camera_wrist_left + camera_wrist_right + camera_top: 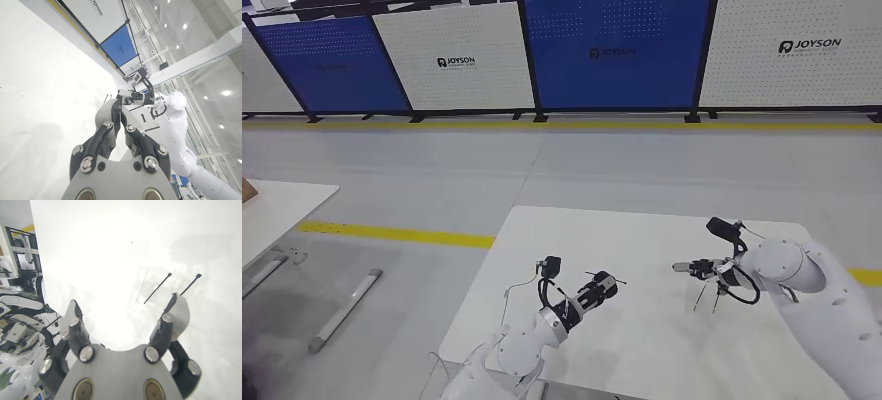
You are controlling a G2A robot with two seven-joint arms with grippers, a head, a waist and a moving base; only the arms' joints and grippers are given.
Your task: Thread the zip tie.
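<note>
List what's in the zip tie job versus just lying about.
Job: zip tie held in the left gripper, jaws shut; right gripper, jaws open; two zip ties standing in a clear holder on the table.
Lying about: nothing else on the table.

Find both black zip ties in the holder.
Right wrist view: both black plastic zip ties stand side by side in a clear holder on the white table, by the open right claw.
</note>
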